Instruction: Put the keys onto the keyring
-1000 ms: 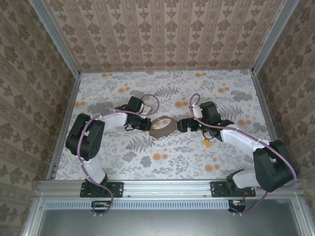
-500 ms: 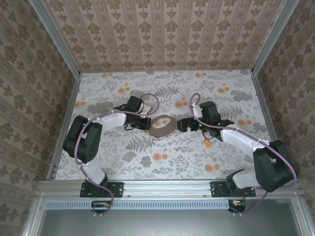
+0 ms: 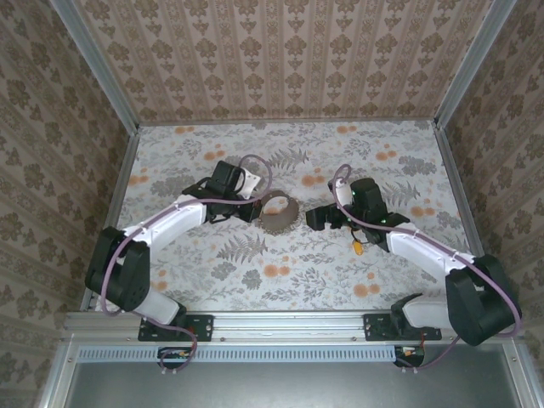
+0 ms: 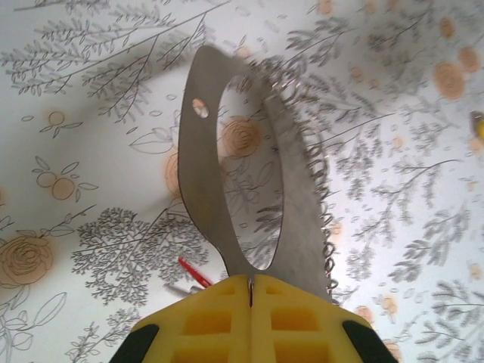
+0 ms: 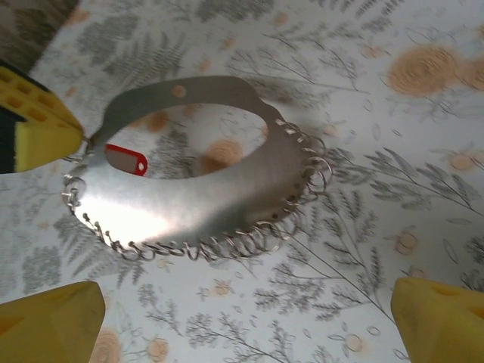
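Observation:
The keyring is a flat oval metal loop with a row of small wire rings along one edge. My left gripper is shut on its end and holds it tilted above the table. In the left wrist view the yellow fingers pinch the keyring, and a small red tag shows beneath. My right gripper stands open, just right of the loop and apart from it. Its wrist view has the keyring ahead of the wide-spread gripper. A key with an orange head lies on the table beside the right forearm.
The floral tabletop is fenced by patterned walls and metal rails at the left and right. The left gripper's yellow finger shows at the left edge of the right wrist view.
The left gripper has lifted and tilted the keyring and drawn it slightly up. Its elbow has swung left. The ring now sits clear of the right gripper.

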Robot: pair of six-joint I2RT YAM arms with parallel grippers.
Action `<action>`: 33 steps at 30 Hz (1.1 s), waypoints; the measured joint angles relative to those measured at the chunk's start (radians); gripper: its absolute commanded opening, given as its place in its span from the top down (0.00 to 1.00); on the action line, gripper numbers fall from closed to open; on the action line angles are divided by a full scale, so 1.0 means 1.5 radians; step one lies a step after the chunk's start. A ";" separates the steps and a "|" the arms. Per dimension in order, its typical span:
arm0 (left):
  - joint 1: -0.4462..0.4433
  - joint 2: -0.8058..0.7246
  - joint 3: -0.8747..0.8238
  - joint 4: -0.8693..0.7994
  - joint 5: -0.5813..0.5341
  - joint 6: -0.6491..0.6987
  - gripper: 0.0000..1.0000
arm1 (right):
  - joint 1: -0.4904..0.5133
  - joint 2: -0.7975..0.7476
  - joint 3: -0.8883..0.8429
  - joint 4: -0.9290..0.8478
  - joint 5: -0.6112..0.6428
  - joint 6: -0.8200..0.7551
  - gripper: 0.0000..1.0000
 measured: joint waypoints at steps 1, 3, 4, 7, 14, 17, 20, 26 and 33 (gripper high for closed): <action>0.000 -0.010 0.000 0.000 0.007 -0.003 1.00 | 0.004 -0.011 -0.004 0.008 -0.011 0.000 0.02; 0.000 -0.031 0.001 -0.002 0.021 -0.012 1.00 | 0.016 -0.032 -0.012 0.026 -0.029 -0.004 0.01; 0.000 -0.043 0.001 -0.002 0.030 -0.017 1.00 | 0.027 -0.045 -0.015 0.033 -0.037 -0.010 0.01; 0.000 -0.071 0.004 -0.004 0.053 -0.037 1.00 | 0.065 -0.075 -0.020 0.047 -0.050 -0.029 0.00; -0.001 -0.129 0.005 0.014 0.108 -0.111 1.00 | 0.180 -0.131 -0.040 0.073 0.035 -0.092 0.00; -0.007 -0.153 0.005 0.021 0.119 -0.133 1.00 | 0.195 -0.145 -0.055 0.096 0.076 -0.106 0.00; -0.013 -0.173 0.006 0.021 0.120 -0.144 1.00 | 0.198 -0.146 -0.060 0.108 0.081 -0.111 0.00; -0.037 -0.188 0.015 0.023 0.098 -0.162 1.00 | 0.231 -0.139 -0.060 0.153 0.080 -0.125 0.00; -0.065 -0.197 0.017 0.025 0.079 -0.171 1.00 | 0.235 -0.107 -0.049 0.172 0.110 -0.151 0.00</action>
